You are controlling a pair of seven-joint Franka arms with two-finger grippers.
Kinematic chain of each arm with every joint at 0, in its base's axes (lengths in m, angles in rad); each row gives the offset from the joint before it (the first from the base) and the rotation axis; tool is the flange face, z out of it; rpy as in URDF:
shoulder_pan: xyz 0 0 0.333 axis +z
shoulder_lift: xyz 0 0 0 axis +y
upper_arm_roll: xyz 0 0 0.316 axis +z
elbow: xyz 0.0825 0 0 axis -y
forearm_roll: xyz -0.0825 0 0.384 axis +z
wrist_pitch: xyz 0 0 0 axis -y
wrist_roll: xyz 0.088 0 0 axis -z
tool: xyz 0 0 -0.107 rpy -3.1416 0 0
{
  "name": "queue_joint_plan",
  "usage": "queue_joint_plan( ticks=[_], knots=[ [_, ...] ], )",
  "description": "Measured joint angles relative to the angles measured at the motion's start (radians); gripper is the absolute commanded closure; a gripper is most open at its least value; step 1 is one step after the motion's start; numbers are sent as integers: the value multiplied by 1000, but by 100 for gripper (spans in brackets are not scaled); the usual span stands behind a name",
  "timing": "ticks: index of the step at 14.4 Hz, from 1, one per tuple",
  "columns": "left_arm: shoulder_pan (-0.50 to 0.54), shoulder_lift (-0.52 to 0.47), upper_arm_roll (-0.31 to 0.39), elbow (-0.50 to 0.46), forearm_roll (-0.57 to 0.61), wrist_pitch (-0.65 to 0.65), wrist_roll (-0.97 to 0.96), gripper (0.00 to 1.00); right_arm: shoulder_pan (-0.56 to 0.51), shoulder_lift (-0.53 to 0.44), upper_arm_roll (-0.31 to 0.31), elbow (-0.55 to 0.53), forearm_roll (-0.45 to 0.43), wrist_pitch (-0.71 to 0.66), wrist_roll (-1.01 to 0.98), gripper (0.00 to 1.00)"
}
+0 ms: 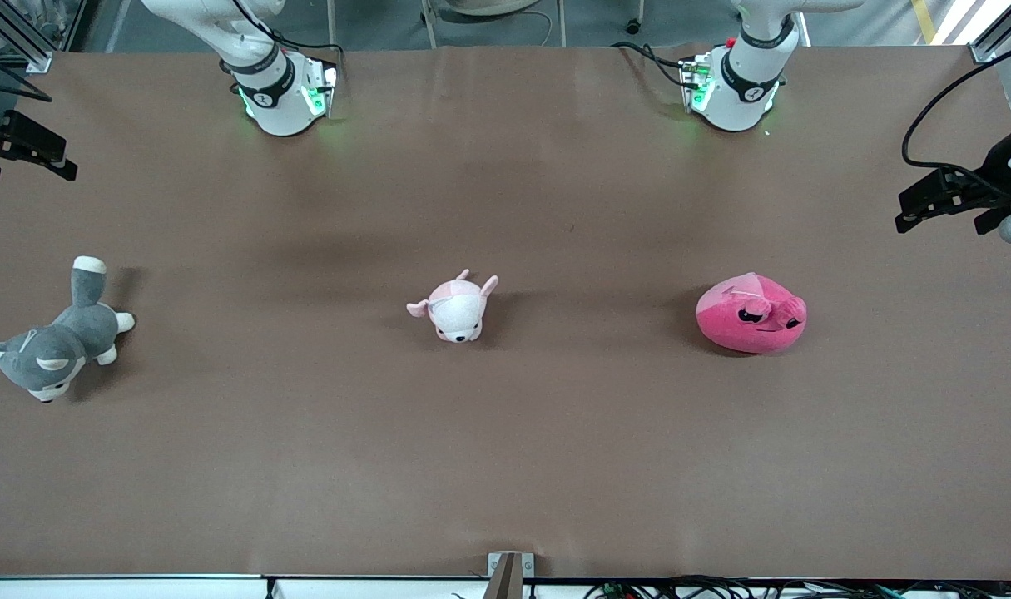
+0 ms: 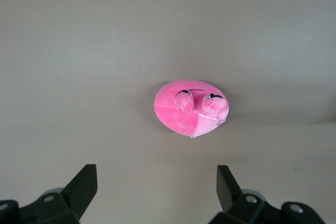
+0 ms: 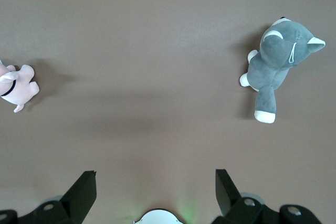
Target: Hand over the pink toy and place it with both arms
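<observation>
The pink toy is a round hot-pink plush with sleepy eyes. It lies on the brown table toward the left arm's end, nearer the front camera than the left arm's base. In the left wrist view the pink toy lies well below my left gripper, which hangs high over the table, open and empty. My right gripper hangs open and empty high above the table near its own base. Both hands show in the front view.
A small pale pink-and-white plush lies mid-table. A grey-and-white dog plush lies toward the right arm's end. Both show in the right wrist view: the pale plush, the dog. My black grippers stick in at the table's ends.
</observation>
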Motion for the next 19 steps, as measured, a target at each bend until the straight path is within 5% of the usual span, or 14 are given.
queue_joint_plan(
  ticks=[14,19],
  knots=[
    [4,7,1,-5,0,-5,-1,0,0,0,-2,15,-3,2,0,0],
    [9,100,0,-35,0,-6,-3,0,0,0,-2,16,-4,2,0,0]
  ],
)
